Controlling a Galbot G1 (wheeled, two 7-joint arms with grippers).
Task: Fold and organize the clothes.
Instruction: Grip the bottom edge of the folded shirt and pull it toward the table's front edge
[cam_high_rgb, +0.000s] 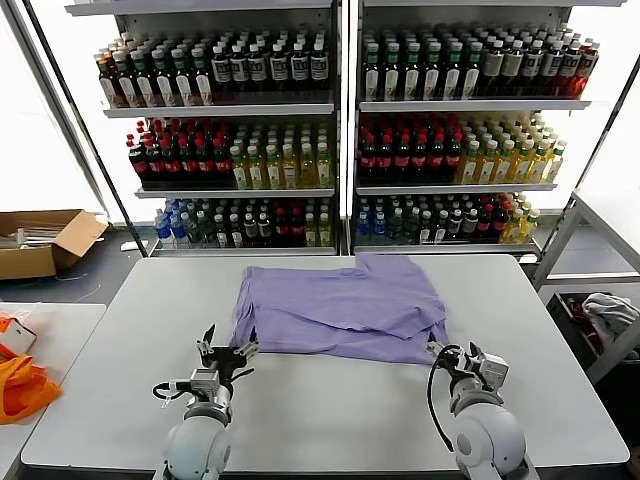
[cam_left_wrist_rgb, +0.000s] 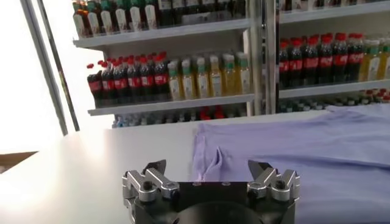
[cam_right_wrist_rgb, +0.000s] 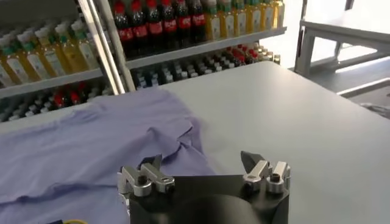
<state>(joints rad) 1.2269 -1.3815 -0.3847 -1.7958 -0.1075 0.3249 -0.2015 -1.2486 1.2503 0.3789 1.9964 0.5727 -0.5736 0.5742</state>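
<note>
Far left, cut off by the frame edge: orange fabric (cam_high_rgb: 22, 387) on a side table (cam_high_rgb: 60, 340), with an open cardboard box (cam_high_rgb: 45, 243) on the floor behind. On the grey bench (cam_high_rgb: 330, 410), near its front edge: left gripper (cam_high_rgb: 227, 356), fingers spread wide, empty, just short of the near left corner of the lavender T-shirt (cam_high_rgb: 340, 308). Lying across the middle of the bench, roughly flat, folded over itself with soft wrinkles and a sleeve pointing toward the back right. No print visible on the upward side. At the shirt's near right corner: right gripper (cam_high_rgb: 452, 357), jaws wide apart, holding nothing, tips just beside the hem. Behind the bench: shelves of bottled drinks (cam_high_rgb: 340, 140). Far right, partly cut off: a grey-white cloth heap (cam_high_rgb: 605, 315), hard to make out.
</note>
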